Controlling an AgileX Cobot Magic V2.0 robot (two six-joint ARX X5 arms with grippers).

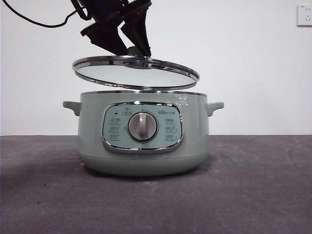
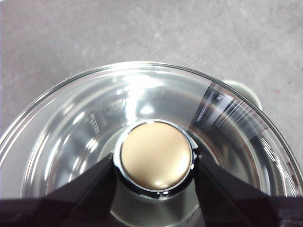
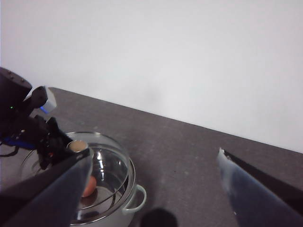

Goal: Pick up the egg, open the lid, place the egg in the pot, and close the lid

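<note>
The left gripper (image 1: pixel 131 46) pinches the lid (image 1: pixel 136 73) by its knob (image 2: pixel 156 155), holding it tilted just above the pot (image 1: pixel 144 134); glass and chrome look heavy, slippery and breakable, so the knob is the sound hold; the right gripper (image 3: pixel 154 182) waits with its 2 jaws spread, empty; the egg (image 3: pixel 89 186) seems to lie inside the pot.

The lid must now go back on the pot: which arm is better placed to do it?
Left. The left gripper is shut on the lid by its knob, just above the pot. The egg lies inside. The right gripper is open, off to the side.
</note>
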